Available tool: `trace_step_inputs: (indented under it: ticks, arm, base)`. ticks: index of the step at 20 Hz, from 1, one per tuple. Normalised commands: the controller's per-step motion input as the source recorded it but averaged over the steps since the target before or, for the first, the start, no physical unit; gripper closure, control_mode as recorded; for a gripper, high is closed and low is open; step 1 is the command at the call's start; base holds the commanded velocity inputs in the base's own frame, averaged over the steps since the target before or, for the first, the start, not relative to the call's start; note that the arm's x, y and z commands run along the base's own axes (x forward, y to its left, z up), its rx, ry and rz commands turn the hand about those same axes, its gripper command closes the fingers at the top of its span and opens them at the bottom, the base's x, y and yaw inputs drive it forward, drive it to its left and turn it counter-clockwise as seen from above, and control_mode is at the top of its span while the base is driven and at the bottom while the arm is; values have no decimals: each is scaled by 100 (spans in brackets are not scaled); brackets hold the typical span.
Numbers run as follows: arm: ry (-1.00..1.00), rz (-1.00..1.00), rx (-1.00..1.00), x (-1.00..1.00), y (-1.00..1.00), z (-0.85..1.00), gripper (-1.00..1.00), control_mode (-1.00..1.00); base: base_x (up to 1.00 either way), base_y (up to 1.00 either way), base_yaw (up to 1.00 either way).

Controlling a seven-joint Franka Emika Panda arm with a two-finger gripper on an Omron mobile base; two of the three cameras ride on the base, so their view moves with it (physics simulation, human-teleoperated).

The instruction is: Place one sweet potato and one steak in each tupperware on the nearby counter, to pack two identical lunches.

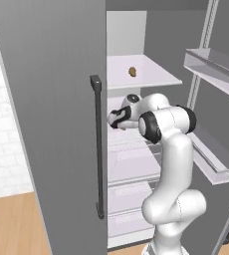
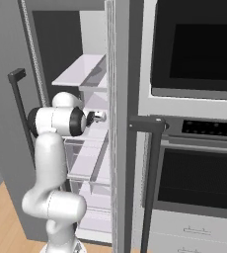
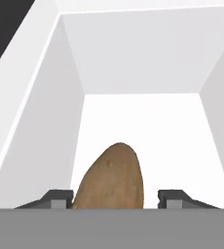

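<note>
the two dark finger tips of the gripper stand apart on either side of a brown, egg-shaped sweet potato. the left tip looks to touch its skin while a gap shows at the right, so whether the jaws already clamp it cannot be told. the potato lies on a white fridge shelf, its narrow end pointing away from the hand. to do this pick well, the jaws should close across the fat middle of the potato and squeeze evenly, since the rounded skin may roll or slip out forward; then lift a little before drawing straight back.

around it, the white side walls of the compartment stand close on both flanks, leaving little room to swing. in the left base view the white arm reaches in past the open grey door with its dark bar handle, and clear door bins jut at the right. higher and deeper, a second small brown sweet potato sits on the upper shelf.
</note>
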Motion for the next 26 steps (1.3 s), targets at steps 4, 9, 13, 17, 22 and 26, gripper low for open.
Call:
trace_step_inputs:
  ticks: [4,9,13,17,22,26]
  arm:
    - [-1,-7,0,-55,-7,-22,100,-100]
    - [0,-9,6,-100,-42,16,100,-100]
    - [-6,-3,3,-100,-14,10,100,-100]
    - [-3,-2,0,-100,0,12,100,-100]
    - [0,0,0,-100,1,56,100,-100]
    - [0,0,0,-81,1,83,100,-100]
  base:
    - [0,0,0]
    - [0,0,0]
    - [0,0,0]
    - [0,0,0]
    - [0,0,0]
    - [0,0,0]
